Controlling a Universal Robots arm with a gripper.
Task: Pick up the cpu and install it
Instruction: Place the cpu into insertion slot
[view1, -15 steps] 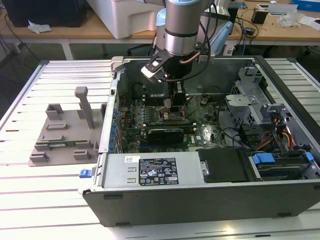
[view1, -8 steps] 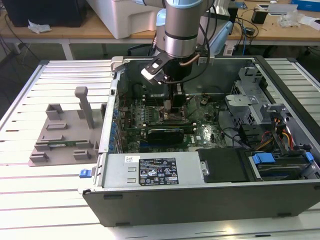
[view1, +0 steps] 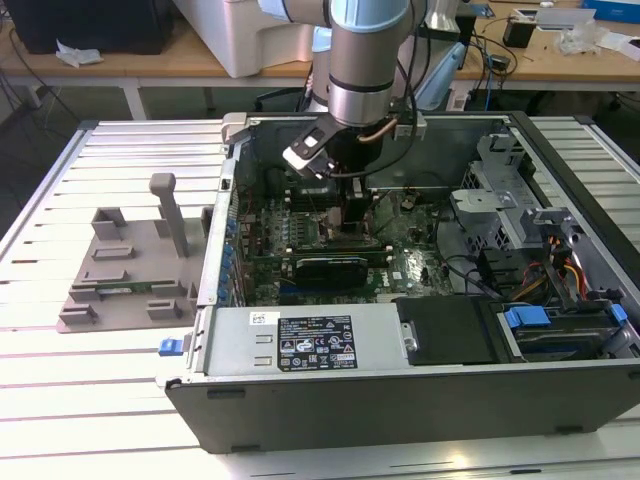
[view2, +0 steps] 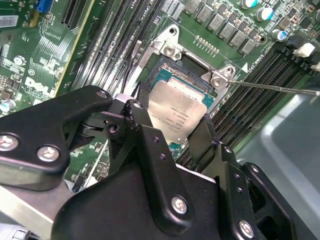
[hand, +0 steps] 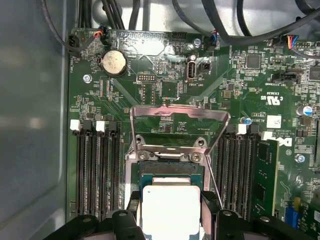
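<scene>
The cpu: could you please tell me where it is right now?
In both wrist views, the cpu sits between the fingers of the end effector at the open socket, memory slots flanking it.

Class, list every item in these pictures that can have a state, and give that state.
cpu: gripped at the open socket; whether it is seated is unclear.
end effector: shut on the cpu.
socket load plate: swung open.
memory slots: mostly empty.
computer case: lying on its side, panel off.
</scene>
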